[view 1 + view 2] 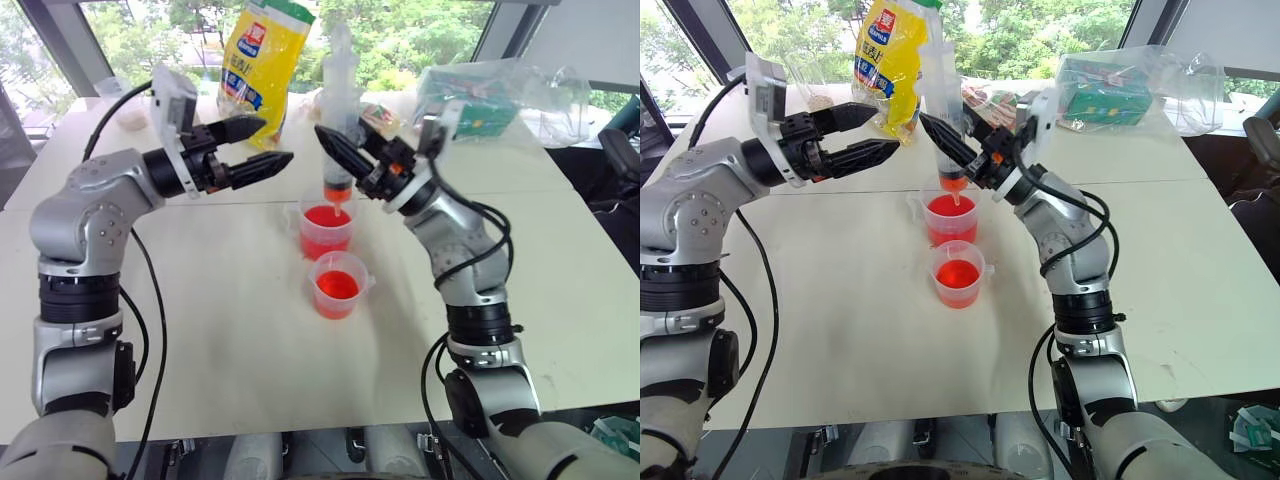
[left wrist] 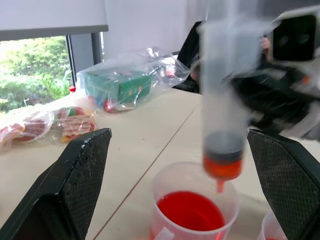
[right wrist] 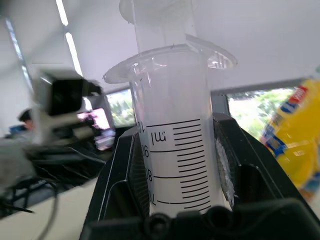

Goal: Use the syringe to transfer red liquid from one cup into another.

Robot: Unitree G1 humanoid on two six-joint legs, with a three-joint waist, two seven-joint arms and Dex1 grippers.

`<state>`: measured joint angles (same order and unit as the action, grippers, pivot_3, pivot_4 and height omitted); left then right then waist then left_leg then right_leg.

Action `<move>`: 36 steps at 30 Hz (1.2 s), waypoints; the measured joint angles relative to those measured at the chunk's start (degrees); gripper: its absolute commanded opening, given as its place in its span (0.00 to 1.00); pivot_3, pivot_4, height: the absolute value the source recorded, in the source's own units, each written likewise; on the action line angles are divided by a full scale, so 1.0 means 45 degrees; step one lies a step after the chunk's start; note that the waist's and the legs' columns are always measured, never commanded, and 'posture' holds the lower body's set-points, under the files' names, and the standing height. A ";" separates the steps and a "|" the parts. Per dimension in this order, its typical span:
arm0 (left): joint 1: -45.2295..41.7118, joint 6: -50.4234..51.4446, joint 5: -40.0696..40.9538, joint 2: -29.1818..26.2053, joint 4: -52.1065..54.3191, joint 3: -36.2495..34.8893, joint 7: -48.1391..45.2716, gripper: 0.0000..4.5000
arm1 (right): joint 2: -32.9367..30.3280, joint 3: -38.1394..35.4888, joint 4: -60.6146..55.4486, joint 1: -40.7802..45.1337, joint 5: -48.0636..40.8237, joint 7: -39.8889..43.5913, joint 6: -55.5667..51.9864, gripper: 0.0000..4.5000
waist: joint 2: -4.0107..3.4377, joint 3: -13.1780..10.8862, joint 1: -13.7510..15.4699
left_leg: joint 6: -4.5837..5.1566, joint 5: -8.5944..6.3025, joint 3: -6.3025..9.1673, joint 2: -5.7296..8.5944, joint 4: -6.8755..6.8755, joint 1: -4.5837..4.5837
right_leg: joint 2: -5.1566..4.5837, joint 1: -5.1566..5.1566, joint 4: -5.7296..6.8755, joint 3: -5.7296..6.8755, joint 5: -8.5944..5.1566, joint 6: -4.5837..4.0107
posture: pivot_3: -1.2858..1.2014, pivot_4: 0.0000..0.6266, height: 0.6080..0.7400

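The syringe (image 1: 338, 110) stands upright over the taller cup (image 1: 327, 232) of red liquid (image 1: 325, 217). My right gripper (image 1: 336, 152) is shut on its barrel (image 3: 172, 95). A little red liquid fills the bottom of the barrel (image 2: 222, 167), and the tip hangs just above the cup's liquid (image 2: 190, 210). The white plunger sticks up above the barrel. My left gripper (image 1: 273, 140) is open and holds nothing. It hovers a short way to the left of the syringe. A shorter cup (image 1: 337, 286) with a rim tab, also holding red liquid, stands just in front of the taller cup.
A yellow bag (image 1: 262, 62) stands behind the cups. A green box in a clear plastic bag (image 1: 478, 100) and snack packets (image 2: 70, 122) lie at the back right. A small cup of beige grains (image 1: 130, 112) sits at the back left. Bare white table (image 1: 230, 330) lies in front.
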<state>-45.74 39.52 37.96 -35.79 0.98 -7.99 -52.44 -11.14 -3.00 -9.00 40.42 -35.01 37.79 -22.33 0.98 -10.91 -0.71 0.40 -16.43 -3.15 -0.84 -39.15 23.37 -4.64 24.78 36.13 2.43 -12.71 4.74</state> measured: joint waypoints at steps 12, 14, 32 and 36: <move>-0.0540 0.0145 0.0275 -0.0008 -0.0469 0.0003 -0.0491 0.99 | -0.0616 0.0927 -0.2671 -0.2914 -0.1110 -0.0127 -0.1635 0.31 | 0.0002 0.0001 -0.0022 | 0.0001 0.0000 -0.0001 -0.0001 0.0001 -0.0002 | 0.0012 0.0002 0.0000 0.0003 -0.0001 0.0000 | 0.52 0.24 1.00; -0.0577 0.0348 0.0521 -0.0017 -0.0465 -0.0008 -0.0646 0.99 | -0.0639 0.1331 -0.2523 -0.3256 -0.0522 0.0040 -0.1188 0.31 | 0.0002 0.0001 -0.0016 | 0.0001 0.0000 -0.0001 -0.0001 0.0000 -0.0002 | 0.0013 0.0001 0.0000 0.0003 -0.0001 0.0000 | 0.52 0.24 1.00; -0.0770 0.0874 0.1285 -0.0383 -0.0439 -0.0022 -0.1482 0.99 | -0.0526 0.1937 -0.2053 -0.3818 0.0629 0.0451 -0.0198 0.31 | 0.0002 0.0001 -0.0005 | 0.0000 0.0000 0.0000 -0.0001 -0.0001 -0.0002 | 0.0013 0.0001 -0.0001 0.0003 -0.0001 0.0000 | 0.52 0.24 1.00; -0.1020 0.0868 0.1384 -0.0054 -0.0534 -0.0003 -0.1503 0.99 | -0.0570 0.1941 -0.2053 -0.3820 0.0630 0.0488 -0.0198 0.31 | 0.0002 0.0001 0.0018 | 0.0000 0.0000 0.0001 0.0001 -0.0001 -0.0001 | 0.0012 0.0000 -0.0001 0.0003 -0.0001 0.0000 | 0.52 0.24 1.00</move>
<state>-50.33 43.43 44.18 -36.04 -1.42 -8.01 -59.20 -13.71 5.73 -18.23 23.23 -32.17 39.99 -23.23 0.99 -10.91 -0.62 0.40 -16.43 -3.15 -0.83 -39.15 23.36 -4.59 24.78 36.12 2.44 -12.71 4.74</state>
